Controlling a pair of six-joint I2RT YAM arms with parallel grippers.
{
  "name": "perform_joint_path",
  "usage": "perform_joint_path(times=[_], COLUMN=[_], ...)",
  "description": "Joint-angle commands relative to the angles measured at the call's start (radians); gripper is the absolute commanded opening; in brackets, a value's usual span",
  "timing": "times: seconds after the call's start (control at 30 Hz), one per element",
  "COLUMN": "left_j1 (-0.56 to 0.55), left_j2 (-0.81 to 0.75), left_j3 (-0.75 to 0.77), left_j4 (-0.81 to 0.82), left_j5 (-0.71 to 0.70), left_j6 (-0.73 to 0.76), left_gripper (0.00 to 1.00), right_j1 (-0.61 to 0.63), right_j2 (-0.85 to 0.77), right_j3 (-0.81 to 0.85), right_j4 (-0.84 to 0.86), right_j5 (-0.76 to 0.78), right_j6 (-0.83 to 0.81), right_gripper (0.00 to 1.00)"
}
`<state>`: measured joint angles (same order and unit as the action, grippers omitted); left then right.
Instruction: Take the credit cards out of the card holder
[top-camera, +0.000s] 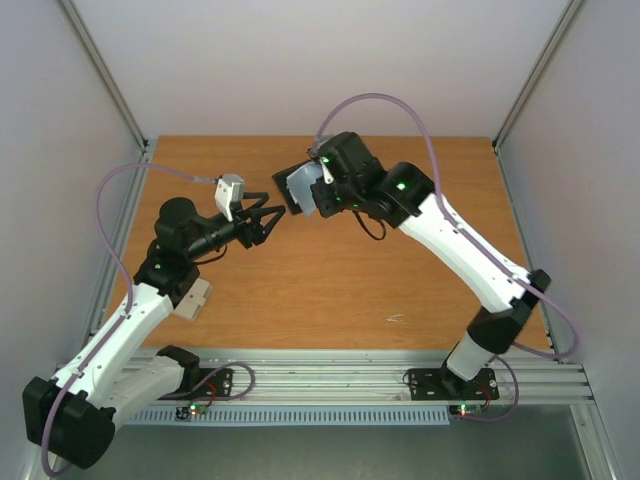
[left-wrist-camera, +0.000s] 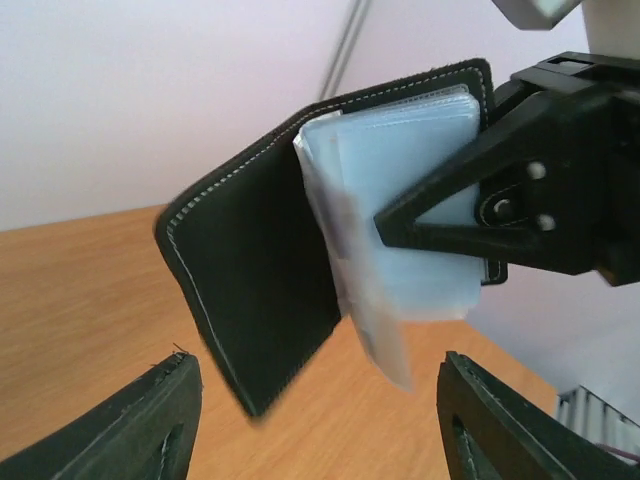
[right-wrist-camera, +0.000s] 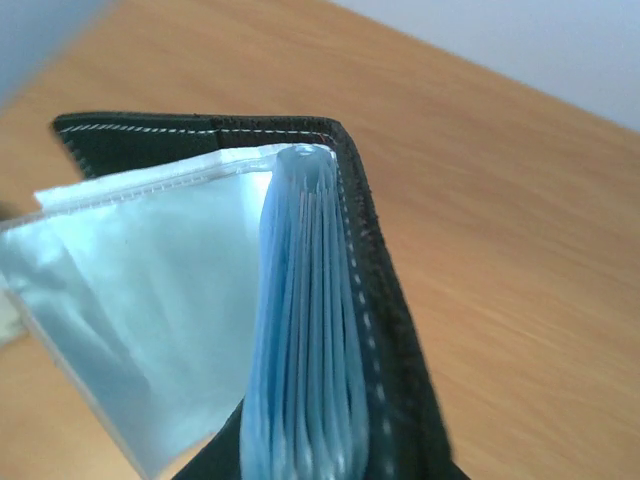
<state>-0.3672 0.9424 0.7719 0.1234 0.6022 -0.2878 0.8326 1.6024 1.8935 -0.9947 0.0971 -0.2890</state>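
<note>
One card holder: small black folding wallet with white stitching (left-wrist-camera: 260, 290), flapped open, held up in the air over the table, not touching it
Sleeves: thick stack of pale blue clear plastic pockets (right-wrist-camera: 300, 330) inside, packed too tight to count, one leaf (right-wrist-camera: 150, 300) fanned off sideways
Credit cards: can't make out any in the pockets tbh
Right gripper (left-wrist-camera: 400, 220): one, clamped on the holder's pocket side
Left gripper (top-camera: 268, 222): one, fingers spread wide, nothing between them, near the holder's loose flap
Table: one orange-brown wooden top (top-camera: 350, 290)
</note>
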Motion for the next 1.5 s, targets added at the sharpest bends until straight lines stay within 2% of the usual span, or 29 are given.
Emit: perform_joint_path(times=[0.0, 0.1, 0.3, 0.33, 0.4, 0.43, 0.63, 0.93, 1.07, 1.2, 1.33, 1.47], left_j1=[0.001, 0.001, 0.001, 0.001, 0.001, 0.001, -0.003, -0.012, -0.016, -0.016, -0.015, 0.009], left_j2=[-0.011, -0.007, 0.002, 0.005, 0.008, 0.01, 0.017, 0.04, 0.05, 0.045, 0.028, -0.009], left_j3=[0.001, 0.001, -0.016, -0.019, -0.024, -0.023, -0.018, -0.012, -0.003, -0.001, -0.022, -0.032], left_j4=[-0.034, -0.032, -0.038, -0.041, -0.035, -0.029, 0.011, 0.024, -0.012, -0.071, -0.045, 0.052], left_j5=[-0.118, -0.117, -0.097, -0.097, -0.087, -0.082, -0.047, -0.069, -0.153, -0.254, -0.192, -0.041], left_j6=[0.028, 0.018, -0.007, -0.015, -0.026, -0.026, -0.013, -0.039, -0.048, -0.05, -0.043, -0.047], left_gripper=[0.65, 0.66, 0.72, 0.76, 0.96, 0.99, 0.99, 0.99, 0.99, 0.99, 0.99, 0.99], right_j1=[0.049, 0.053, 0.057, 0.057, 0.057, 0.057, 0.06, 0.082, 0.101, 0.1, 0.091, -0.005], right_j2=[0.141, 0.189, 0.103, 0.089, 0.075, 0.074, 0.078, 0.075, 0.069, 0.033, -0.065, -0.146], right_j3=[0.17, 0.213, 0.125, 0.116, 0.115, 0.12, 0.104, 0.112, 0.116, 0.062, -0.041, -0.106], right_j4=[-0.327, -0.362, -0.165, -0.135, -0.106, -0.101, -0.087, -0.067, -0.043, -0.008, 0.074, 0.099], right_j5=[0.62, 0.615, 0.301, 0.248, 0.191, 0.178, 0.182, 0.18, 0.12, 0.131, -0.015, -0.261], right_j6=[0.101, 0.094, 0.008, 0.0, 0.004, 0.009, 0.002, -0.023, -0.056, -0.083, -0.154, -0.168], right_gripper=[0.01, 0.01, 0.01, 0.01, 0.01, 0.01, 0.01, 0.01, 0.01, 0.01, 0.01, 0.01])
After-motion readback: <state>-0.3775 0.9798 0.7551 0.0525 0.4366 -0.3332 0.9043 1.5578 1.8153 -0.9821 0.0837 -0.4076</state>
